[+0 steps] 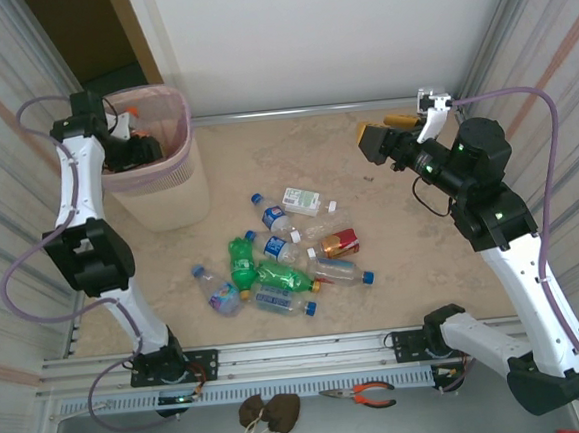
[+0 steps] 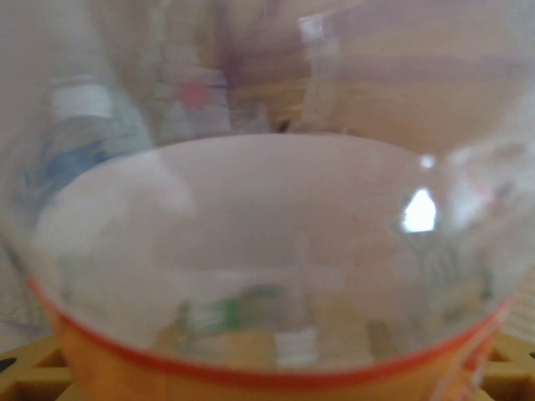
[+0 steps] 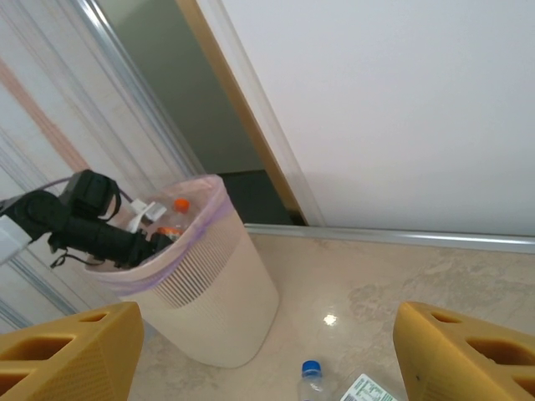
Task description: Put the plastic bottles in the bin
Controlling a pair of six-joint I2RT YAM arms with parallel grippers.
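**Left fingers hold a bottle at the bin, right fingers spread empty**

Between the yellow left fingers [image 2: 29,376] we see a clear plastic bottle with an orange label [image 2: 267,251], gripped and sitting very close to the wrist camera. The bottle hangs at the mouth of the pale pink tapered bin [image 1: 172,191] with its thin liner, which stands at the far left of the worktop [image 1: 423,256]. The yellow right fingers [image 3: 71,351] are spread wide with nothing between them. They are raised over the far right of the worktop and face the bin. The other plastic bottles [image 1: 283,262], some clear, some green and one red-labelled, lie heaped mid-worktop, apart from the bin.
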